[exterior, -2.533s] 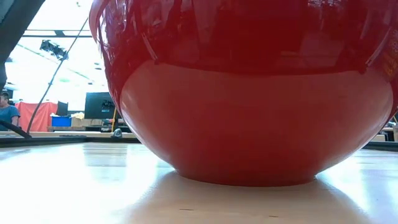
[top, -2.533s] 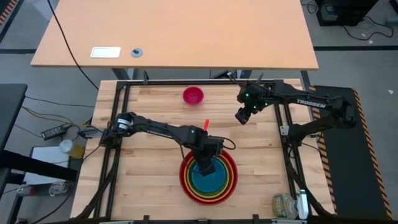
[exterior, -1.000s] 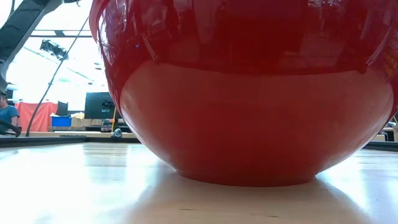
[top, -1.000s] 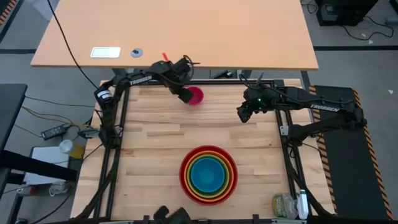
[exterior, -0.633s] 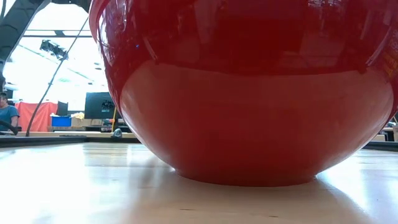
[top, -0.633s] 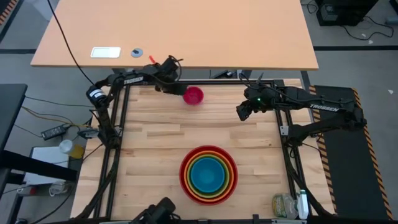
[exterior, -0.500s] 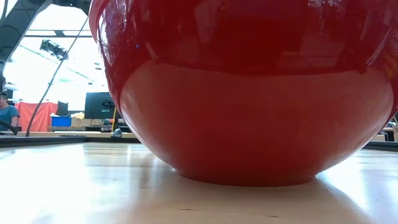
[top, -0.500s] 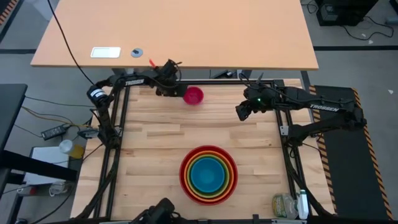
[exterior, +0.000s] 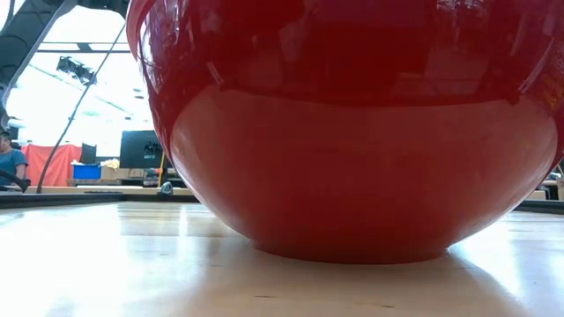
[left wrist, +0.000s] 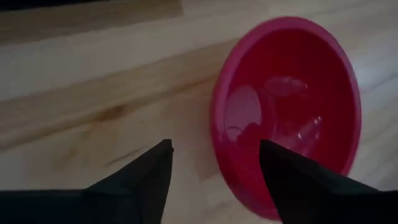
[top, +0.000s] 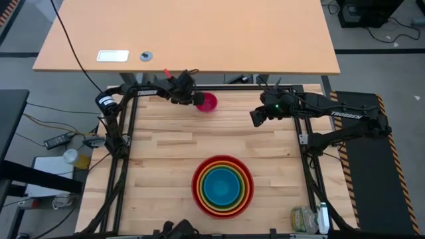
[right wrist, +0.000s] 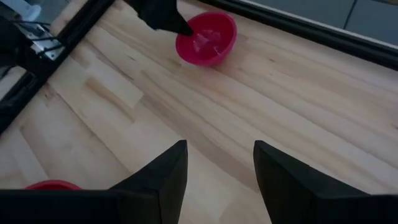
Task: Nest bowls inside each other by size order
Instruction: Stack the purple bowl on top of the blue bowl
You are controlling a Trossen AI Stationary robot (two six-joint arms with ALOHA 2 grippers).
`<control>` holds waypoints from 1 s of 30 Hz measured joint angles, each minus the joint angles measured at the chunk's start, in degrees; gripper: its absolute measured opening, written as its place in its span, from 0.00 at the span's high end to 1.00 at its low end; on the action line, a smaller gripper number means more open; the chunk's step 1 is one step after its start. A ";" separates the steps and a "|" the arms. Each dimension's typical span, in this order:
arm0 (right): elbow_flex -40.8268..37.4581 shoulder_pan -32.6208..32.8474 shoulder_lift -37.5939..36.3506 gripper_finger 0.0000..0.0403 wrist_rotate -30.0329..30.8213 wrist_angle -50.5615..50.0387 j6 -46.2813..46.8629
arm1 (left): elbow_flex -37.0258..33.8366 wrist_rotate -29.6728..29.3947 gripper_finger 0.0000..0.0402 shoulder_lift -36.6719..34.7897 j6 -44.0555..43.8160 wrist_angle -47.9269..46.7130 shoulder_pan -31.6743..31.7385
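The magenta pink bowl (top: 208, 102) stands upright on its base near the table's far edge. My left gripper (top: 194, 99) is open at the bowl's left rim. In the left wrist view one finger (left wrist: 281, 171) stands over the bowl's (left wrist: 289, 112) inside and the other (left wrist: 149, 174) over the wood outside it. The red bowl (top: 196, 192) sits near the front edge with the orange (top: 247, 199), lime green (top: 243, 188) and blue (top: 222, 188) bowls nested inside. My right gripper (top: 255, 119) hovers open at the far right, over bare wood. My left gripper comes at the pink bowl's left rim (left wrist: 216, 134) slanting from the table's left, its open fingers on either side of that rim. Whether a finger touches the rim, I cannot tell. The bowl stands on the table.
Black frame rails (top: 126, 133) run along the table's left, right and far sides. A jar (top: 302, 219) stands at the near right corner. A tan desk (top: 199, 33) lies beyond the far edge. In the low view the red bowl (exterior: 352, 158) fills the picture, and a person (exterior: 9, 160) shows far behind.
My left gripper has moved from over the nested bowls toward the table's far edge, then settled at the bowl's left rim. The arm now lies lower along the far rail. The pink bowl has stayed where it was.
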 joint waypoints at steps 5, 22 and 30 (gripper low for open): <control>0.00 0.00 0.00 0.53 0.08 2.04 0.00 | -0.01 -1.25 0.54 0.56 -1.07 0.24 -0.48; 0.00 1.11 0.00 0.53 0.05 1.78 -0.55 | -0.01 -2.35 0.95 -0.23 -0.15 -0.27 -2.15; 0.00 1.11 0.02 0.53 -1.86 1.45 -3.76 | -0.01 -2.93 0.96 -10.23 8.87 -0.76 -11.31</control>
